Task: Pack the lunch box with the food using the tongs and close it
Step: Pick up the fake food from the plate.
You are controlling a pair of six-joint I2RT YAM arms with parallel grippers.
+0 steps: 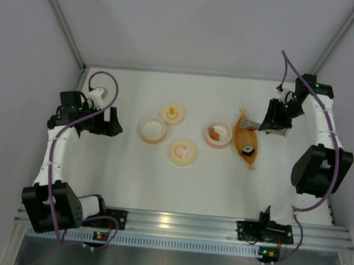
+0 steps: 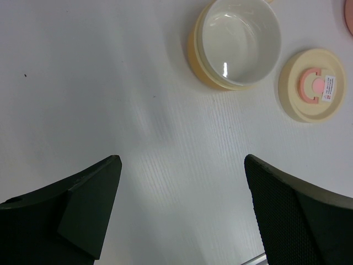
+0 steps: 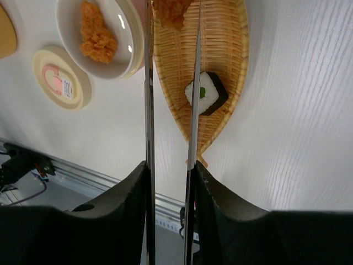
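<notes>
The lunch box [image 1: 218, 135], a cream bowl with a pink rim, sits right of centre and holds an orange-brown chunk [image 3: 96, 36]. Its lid [image 1: 182, 152] with the pink mark lies flat to the front left, apart from it. My right gripper [image 3: 170, 165] is shut on the silver tongs [image 3: 193, 83], which reach over a woven boat-shaped tray [image 1: 246, 142]. Another chunk of food [image 3: 172, 11] sits between the tong arms at the tray's far end. My left gripper [image 2: 182, 163] hangs open and empty over bare table at the left.
A sushi roll [image 3: 205, 93] lies in the boat tray. A second cream bowl with an orange side [image 1: 153, 129] stands left of centre, its orange-marked lid [image 1: 172, 113] behind it. White walls enclose the table; a metal rail [image 1: 181, 224] runs along the near edge.
</notes>
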